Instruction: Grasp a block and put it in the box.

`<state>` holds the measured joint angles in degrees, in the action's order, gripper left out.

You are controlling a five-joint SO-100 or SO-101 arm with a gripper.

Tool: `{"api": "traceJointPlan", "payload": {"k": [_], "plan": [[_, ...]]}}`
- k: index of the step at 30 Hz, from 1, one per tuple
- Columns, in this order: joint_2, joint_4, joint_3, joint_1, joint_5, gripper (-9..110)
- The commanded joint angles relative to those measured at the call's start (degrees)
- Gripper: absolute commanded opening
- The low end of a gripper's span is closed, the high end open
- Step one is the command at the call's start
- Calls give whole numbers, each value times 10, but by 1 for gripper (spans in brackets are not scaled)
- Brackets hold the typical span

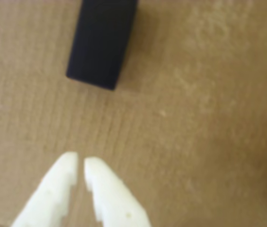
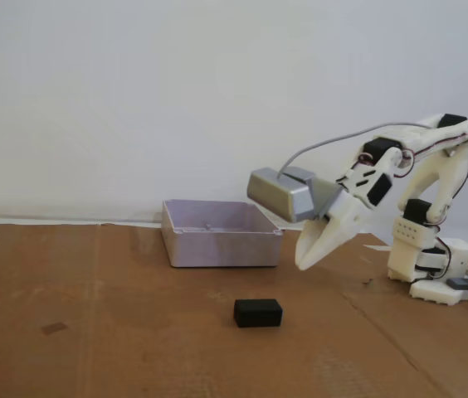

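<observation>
A black rectangular block (image 2: 258, 313) lies on the brown cardboard surface; it also shows at the top of the wrist view (image 1: 102, 42). A pale grey open box (image 2: 219, 233) stands behind it to the left in the fixed view. My white gripper (image 2: 304, 264) hangs in the air, above and to the right of the block and to the right of the box. In the wrist view the gripper (image 1: 80, 161) has its fingertips nearly together with only a thin gap, and it holds nothing.
The cardboard sheet (image 2: 118, 332) covers the table in front of a white wall. The arm's base (image 2: 433, 265) stands at the right edge. A seam in the cardboard (image 2: 383, 319) runs diagonally in front of the base.
</observation>
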<state>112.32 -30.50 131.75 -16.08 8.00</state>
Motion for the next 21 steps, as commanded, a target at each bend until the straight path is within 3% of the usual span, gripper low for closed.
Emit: {"api": "traceJointPlan", "payload": {"k": [1,21], "plan": [[-24,40,-95,-6,-2,0],[-205,40,-258,-4,-2,0]]}}
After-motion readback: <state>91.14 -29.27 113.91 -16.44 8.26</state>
